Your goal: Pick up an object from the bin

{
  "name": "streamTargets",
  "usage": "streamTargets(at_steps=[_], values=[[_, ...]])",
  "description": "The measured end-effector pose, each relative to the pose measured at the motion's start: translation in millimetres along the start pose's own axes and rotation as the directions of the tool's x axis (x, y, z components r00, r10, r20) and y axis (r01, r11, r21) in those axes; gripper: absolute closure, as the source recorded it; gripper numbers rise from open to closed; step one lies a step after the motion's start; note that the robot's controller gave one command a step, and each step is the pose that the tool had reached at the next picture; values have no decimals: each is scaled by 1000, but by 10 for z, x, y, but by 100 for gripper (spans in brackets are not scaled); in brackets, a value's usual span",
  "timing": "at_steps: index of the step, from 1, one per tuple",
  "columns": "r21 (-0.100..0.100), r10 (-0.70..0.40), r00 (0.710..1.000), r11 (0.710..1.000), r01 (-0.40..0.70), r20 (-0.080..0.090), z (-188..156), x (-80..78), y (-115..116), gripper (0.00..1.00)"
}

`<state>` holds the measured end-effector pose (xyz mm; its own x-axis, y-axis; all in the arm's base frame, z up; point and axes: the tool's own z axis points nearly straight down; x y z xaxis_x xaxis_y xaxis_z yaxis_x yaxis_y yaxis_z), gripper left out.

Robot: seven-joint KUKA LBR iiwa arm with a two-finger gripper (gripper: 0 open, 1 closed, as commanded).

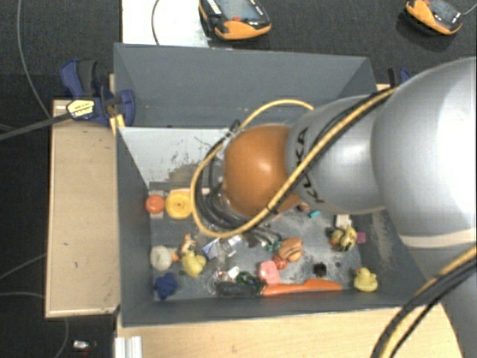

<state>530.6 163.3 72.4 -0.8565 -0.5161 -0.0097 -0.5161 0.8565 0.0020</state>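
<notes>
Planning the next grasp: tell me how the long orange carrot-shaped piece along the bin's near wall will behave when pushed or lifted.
The carrot-shaped piece looks long and tapered, so pushed sideways it would probably roll or pivot. It lies straight, suggesting stiff plastic, likely light. The pink piece beside its left end may shift too.

The grey metal bin (160, 166) carries a long orange carrot-shaped toy (302, 287) on its floor. Right of the carrot sits a small yellow toy duck (365, 280). A pink block (270, 273) touches the carrot's left end, and a blue lump (165, 284) lies far left.
</notes>
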Motion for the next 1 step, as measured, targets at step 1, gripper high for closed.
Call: streamTargets(at_steps=[1], values=[[0, 0, 1000, 1000, 0, 0, 0, 1, -1, 100]])
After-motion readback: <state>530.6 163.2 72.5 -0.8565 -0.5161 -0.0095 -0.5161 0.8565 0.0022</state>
